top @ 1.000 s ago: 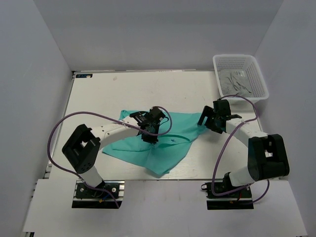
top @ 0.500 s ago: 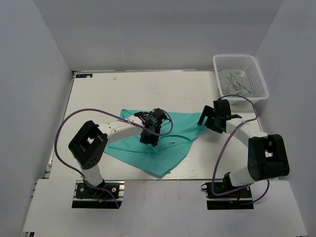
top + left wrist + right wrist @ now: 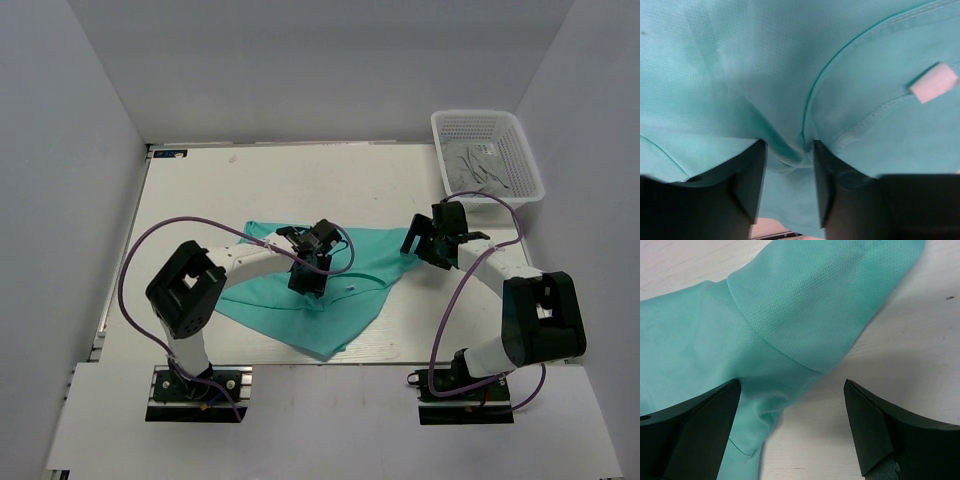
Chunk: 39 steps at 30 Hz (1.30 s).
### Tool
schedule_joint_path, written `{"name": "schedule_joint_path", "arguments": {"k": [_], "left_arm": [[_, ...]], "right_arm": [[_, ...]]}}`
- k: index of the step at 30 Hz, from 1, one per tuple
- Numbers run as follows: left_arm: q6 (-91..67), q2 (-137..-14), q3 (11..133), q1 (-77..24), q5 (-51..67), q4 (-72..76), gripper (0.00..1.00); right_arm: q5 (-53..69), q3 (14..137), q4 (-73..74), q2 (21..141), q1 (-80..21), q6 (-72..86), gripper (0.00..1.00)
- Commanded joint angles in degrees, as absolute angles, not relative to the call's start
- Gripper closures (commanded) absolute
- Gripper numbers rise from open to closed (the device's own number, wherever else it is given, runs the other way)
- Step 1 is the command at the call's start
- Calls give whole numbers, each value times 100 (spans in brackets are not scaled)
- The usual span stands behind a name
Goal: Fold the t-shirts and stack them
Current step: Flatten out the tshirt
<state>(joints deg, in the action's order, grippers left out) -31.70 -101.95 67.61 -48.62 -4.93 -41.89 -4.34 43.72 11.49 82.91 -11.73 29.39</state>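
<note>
Inside the left gripper, a shirt fold is being clamped. Below the right gripper, spread wide, lies a sleeve.

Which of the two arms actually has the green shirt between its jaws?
The left arm: its jaws are closing on a raised fold of the teal shirt. The right arm has its jaws wide open over the shirt's edge, holding nothing.

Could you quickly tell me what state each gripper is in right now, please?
Left gripper: closing on a fold of the teal t-shirt.
Right gripper: open, holding nothing.
</note>
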Motion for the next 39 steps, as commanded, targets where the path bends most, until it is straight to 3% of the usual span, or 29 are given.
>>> {"name": "schedule_joint_path", "arguments": {"k": [1, 3, 7, 10, 12, 13, 16, 19, 22, 26, 27, 28, 29, 31, 32, 39], "left_arm": [[-3111, -10222, 6864, -4896, -483, -4280, 50], [-3164, -10274, 6917, -4896, -623, -4403, 54], [-3217, -10100, 6979, -4896, -677, -4534, 83], [-3340, -9906, 6979, -4896, -738, -4588, 99], [-3410, -9730, 7031, -4896, -869, -4588, 100], [-3410, -9669, 7031, -4896, -870, -4588, 100], [-3410, -9537, 7031, -4896, -923, -4588, 100], [-3410, -9387, 7031, -4896, -1037, -4588, 100], [-3357, -9221, 6962, -4896, -1037, -4422, 100], [-3305, -9167, 6909, -4896, -1090, -4281, 100], [-3305, -9167, 6908, -4896, -1090, -4280, 100], [-3305, -9115, 6908, -4896, -1177, -4280, 100], [-3305, -9114, 6908, -4896, -1247, -4280, 100], [-3374, -9114, 6960, -4896, -1562, -4280, 100], [-3375, -9036, 7031, -4896, -1686, -4280, 100], [-3595, -8245, 7436, -4896, -3092, -4491, 100]], "right_arm": [[-501, 4491, 1098, 8235, -1169, 2857, 10], [-501, 4483, 1099, 8227, -1151, 2865, 10], [-545, 4474, 1081, 8218, -1143, 2865, 10], [-589, 4474, 1090, 8200, -1151, 2856, 19], [-606, 4447, 1055, 8244, -1152, 2874, 22], [-606, 4447, 1046, 8244, -1151, 2891, 29], [-589, 4456, 976, 8332, -1151, 2892, 30], [-615, 4474, 870, 8464, -1160, 2926, 30], [-580, 4553, 835, 8674, -1160, 2927, 24], [-659, 4570, 782, 8990, -1160, 3015, 25], [-659, 4579, 756, 9035, -1160, 3032, 29], [-659, 4588, 712, 9079, -1151, 3041, 39], [-598, 4597, 729, 9131, -1151, 3041, 62], [-554, 4623, 677, 9141, -1177, 3006, 92], [-545, 4623, 685, 8993, -1152, 3023, 100], [-484, 4983, 1362, 7307, -1239, 2611, 100]]}}
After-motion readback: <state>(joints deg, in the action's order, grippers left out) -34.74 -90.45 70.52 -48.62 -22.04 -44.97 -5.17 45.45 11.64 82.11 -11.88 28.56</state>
